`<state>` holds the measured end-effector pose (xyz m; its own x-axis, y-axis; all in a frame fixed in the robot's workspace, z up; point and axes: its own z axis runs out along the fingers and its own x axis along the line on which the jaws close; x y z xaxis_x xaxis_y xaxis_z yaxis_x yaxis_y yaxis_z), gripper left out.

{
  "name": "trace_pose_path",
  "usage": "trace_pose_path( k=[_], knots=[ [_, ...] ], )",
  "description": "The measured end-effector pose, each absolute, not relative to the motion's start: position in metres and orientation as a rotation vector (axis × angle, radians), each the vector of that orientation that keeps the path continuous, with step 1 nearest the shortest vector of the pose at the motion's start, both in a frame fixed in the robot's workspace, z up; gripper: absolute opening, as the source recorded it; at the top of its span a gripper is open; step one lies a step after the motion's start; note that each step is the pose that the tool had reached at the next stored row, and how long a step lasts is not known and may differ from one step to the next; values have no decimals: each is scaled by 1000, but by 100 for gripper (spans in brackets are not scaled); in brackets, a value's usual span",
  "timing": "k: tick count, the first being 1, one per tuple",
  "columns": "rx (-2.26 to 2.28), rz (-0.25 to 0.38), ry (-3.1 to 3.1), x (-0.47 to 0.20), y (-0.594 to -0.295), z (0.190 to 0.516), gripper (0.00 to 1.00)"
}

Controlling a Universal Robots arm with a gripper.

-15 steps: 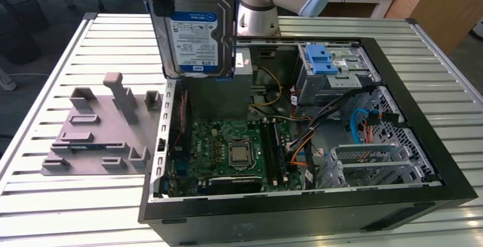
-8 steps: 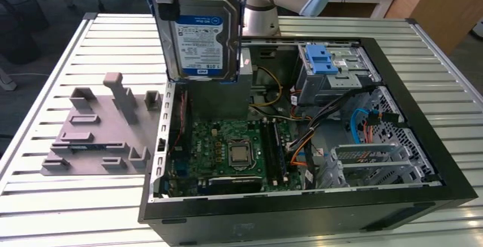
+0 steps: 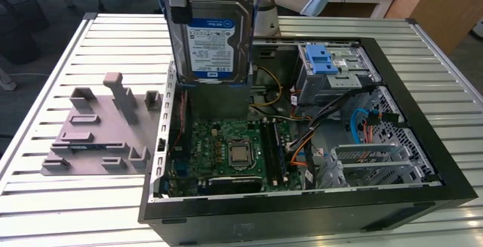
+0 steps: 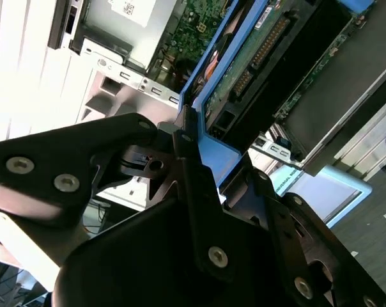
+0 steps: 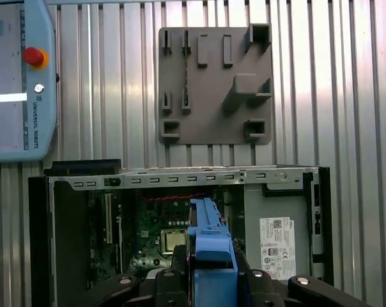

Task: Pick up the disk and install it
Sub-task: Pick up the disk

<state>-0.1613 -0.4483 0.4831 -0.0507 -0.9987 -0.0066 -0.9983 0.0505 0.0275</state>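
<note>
Claw (image 4: 192, 137) seemingly clamps the blue-railed disk (image 4: 266, 48) above the open computer case (image 4: 137, 80)

Exterior view: off the arm, raised, angled down across table (image 3: 45, 202) into open case (image 3: 302, 213); mid-range
First wrist view: high, facing straight down on case and grey jig (image 5: 212, 83)
Second wrist view: very close to disk (image 4: 263, 51), board side; case beyond
Shared: case interior, disk in all three; jig in exterior and first wrist

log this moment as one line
gripper: shut on disk | disk: upright, held above open computer case | install: not yet done
</note>
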Motion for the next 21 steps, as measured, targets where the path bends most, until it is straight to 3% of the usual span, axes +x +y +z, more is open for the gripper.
trace_pose_path(
  k=[21],
  knots=[
    [2154,-37,-2266,-130,-456,481,36]
  ],
)
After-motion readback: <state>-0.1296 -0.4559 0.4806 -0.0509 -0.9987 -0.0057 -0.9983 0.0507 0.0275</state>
